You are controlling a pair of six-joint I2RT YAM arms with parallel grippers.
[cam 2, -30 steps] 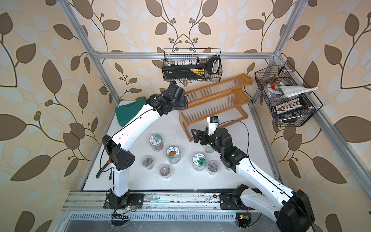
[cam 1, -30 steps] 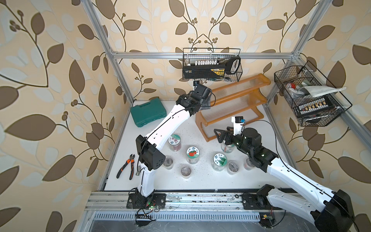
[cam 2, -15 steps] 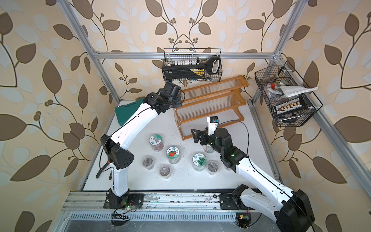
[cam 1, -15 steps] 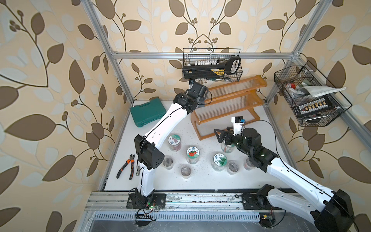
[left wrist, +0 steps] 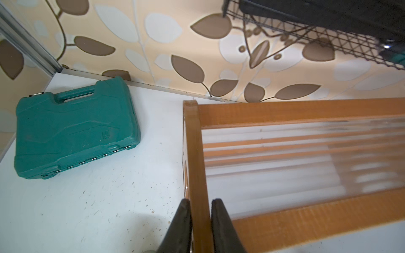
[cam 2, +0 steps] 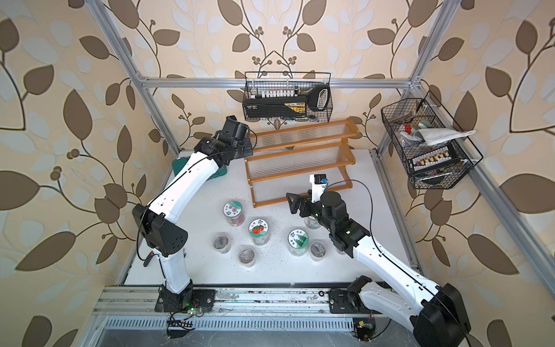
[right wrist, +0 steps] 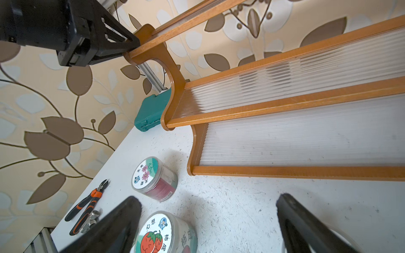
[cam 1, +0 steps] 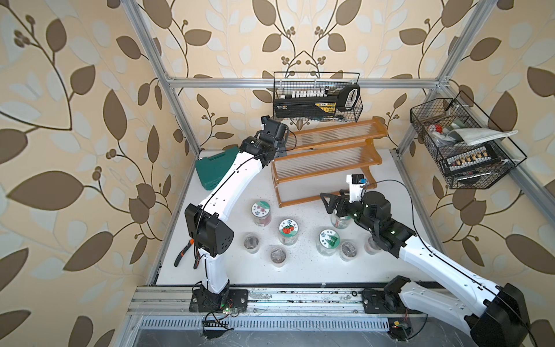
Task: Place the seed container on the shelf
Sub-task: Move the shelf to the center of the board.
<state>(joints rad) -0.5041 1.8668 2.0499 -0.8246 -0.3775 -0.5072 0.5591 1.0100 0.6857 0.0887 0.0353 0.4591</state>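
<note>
Wooden shelf [left wrist: 285, 109] is clamped at its side by the outstretched left pincer [left wrist: 200, 202]; right pincer [right wrist: 210, 199] hovers agape.

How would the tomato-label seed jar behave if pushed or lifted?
The tomato-label seed jar looks like rigid clear plastic, so it probably won't deform. Upright on its flat base, it should slide, not roll; tipped over, its round body likely rolls. The smooth wall may be slippery.
</note>
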